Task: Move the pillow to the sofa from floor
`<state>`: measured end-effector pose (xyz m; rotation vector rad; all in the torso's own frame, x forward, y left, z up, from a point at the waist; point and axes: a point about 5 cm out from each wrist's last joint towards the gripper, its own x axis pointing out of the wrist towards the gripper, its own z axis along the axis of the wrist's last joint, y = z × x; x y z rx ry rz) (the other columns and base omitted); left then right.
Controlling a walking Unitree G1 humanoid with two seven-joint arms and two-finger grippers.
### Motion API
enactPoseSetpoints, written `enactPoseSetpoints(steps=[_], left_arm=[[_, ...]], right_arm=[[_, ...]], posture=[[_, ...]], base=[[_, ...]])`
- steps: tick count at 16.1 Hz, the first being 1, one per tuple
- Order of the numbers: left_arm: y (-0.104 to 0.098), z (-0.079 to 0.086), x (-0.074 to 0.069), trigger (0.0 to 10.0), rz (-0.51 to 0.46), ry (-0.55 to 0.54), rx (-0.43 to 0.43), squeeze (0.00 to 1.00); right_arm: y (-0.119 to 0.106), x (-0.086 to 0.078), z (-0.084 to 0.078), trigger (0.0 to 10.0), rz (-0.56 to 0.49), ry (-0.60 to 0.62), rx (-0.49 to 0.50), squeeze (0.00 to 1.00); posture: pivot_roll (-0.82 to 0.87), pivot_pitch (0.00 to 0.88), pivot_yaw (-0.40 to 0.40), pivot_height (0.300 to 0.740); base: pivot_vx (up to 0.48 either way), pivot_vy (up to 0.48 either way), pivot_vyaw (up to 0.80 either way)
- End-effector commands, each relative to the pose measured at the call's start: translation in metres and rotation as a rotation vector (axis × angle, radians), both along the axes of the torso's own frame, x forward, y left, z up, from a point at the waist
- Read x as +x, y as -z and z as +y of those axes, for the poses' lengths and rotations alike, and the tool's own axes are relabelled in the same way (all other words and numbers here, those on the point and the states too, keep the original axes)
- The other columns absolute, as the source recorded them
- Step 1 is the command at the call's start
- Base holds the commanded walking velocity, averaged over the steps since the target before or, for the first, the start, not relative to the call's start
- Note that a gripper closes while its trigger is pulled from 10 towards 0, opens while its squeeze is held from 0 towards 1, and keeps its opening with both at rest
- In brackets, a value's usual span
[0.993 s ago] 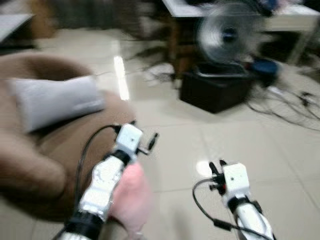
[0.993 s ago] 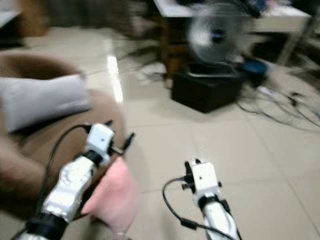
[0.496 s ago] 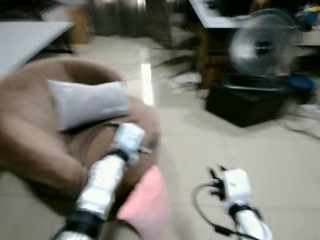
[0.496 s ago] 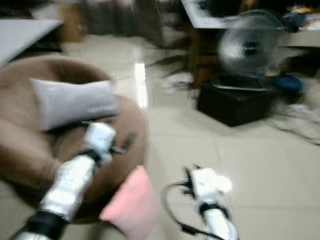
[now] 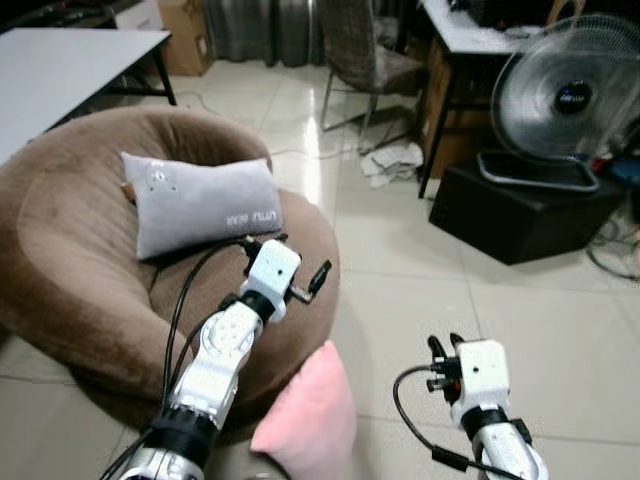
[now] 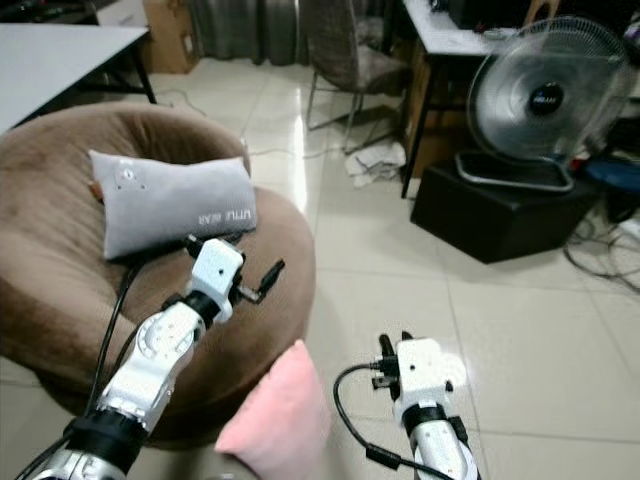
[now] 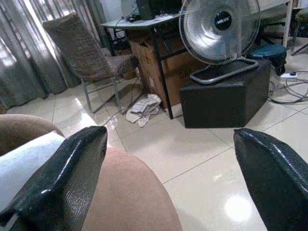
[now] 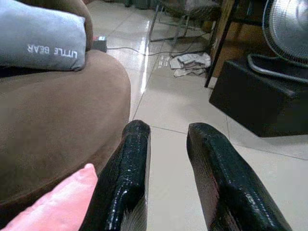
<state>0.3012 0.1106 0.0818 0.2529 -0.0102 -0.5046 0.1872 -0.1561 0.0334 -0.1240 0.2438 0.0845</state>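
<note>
Beside the sofa [image 5: 70, 260], the pink pillow [image 8: 53, 204] lies below the left pincer.

L arm stretched fwd and up, left pincer [image 5: 322, 274] fingers [image 7: 62, 178] spread wide, nothing between. R arm lower, bent close to body, right pincer [image 5: 444, 343] fingers [image 8: 126, 178] narrow gap, empty.
</note>
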Motion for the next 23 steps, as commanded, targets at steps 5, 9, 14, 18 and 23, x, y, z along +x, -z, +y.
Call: enactPoseSetpoints(steps=[5, 9, 14, 18, 23], left_arm=[[0.008, -0.001, -0.003, 10.0, 0.029, 0.018, 0.015, 0.00], [0.010, -0.003, -0.004, 10.0, 0.040, 0.025, 0.010, 0.00], [0.018, 0.004, -0.009, 10.0, 0.078, 0.002, 0.027, 0.00], [0.045, 0.025, -0.026, 10.0, 0.199, -0.053, 0.050, 0.00], [0.067, 0.051, -0.054, 10.0, 0.310, -0.167, 0.040, 0.00]], right_arm=[[-0.002, -0.002, -0.001, 10.0, -0.008, 0.023, 0.010, 0.00], [-0.001, -0.003, -0.002, 10.0, -0.006, 0.024, 0.011, 0.00], [-0.001, -0.004, -0.002, 10.0, 0.000, 0.017, 0.012, 0.00], [0.000, 0.002, 0.000, 10.0, -0.015, 0.019, 0.019, 0.00], [0.001, 0.026, 0.003, 10.0, -0.082, -0.012, -0.057, 0.00]], posture=[[-0.05, 0.000, 0.025, 0.665], [-0.05, 0.000, 0.023, 0.635], [-0.04, 0.004, 0.012, 0.595], [-0.03, 0.010, 0.009, 0.590], [0.01, 0.040, -0.029, 0.590]], base=[[0.000, 0.000, 0.00], [0.000, 0.000, 0.00], [0.000, 0.000, 0.00], [0.000, 0.000, 0.00], [0.000, 0.000, 0.00]])
